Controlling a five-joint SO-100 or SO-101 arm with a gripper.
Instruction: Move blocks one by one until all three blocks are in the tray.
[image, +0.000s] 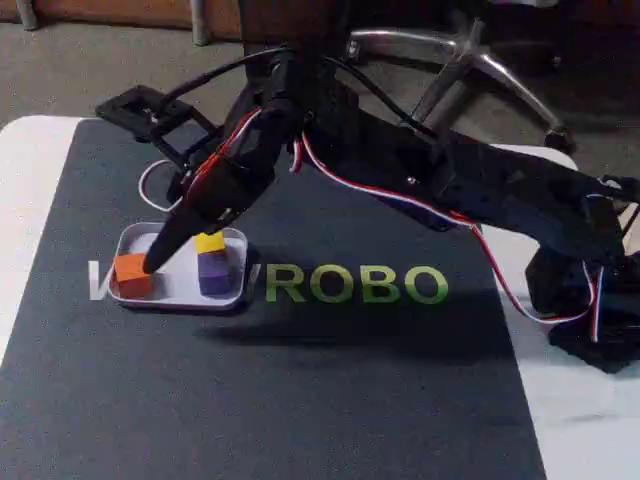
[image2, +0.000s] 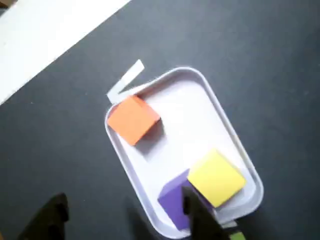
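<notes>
Fixed view: one tray (image: 180, 297) on dark mat (image: 300, 400), three blocks inside: orange block (image: 133, 274), yellow block (image: 209, 242), purple block (image: 214, 274). Gripper (image: 160, 262) tip beside orange block, partly hiding tray; office chair base (image: 470, 60) behind table (image: 30, 200).

Wrist view: same three blocks in tray (image2: 227, 125); gripper (image2: 125, 220) spread wide, empty, one finger overlapping purple block (image2: 172, 200).

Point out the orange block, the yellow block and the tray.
orange block (image2: 132, 119): wrist view, middle of its top face.
yellow block (image2: 216, 178): wrist view, middle of its top face.
tray (image2: 192, 117): wrist view, bare floor between the blocks.
</notes>
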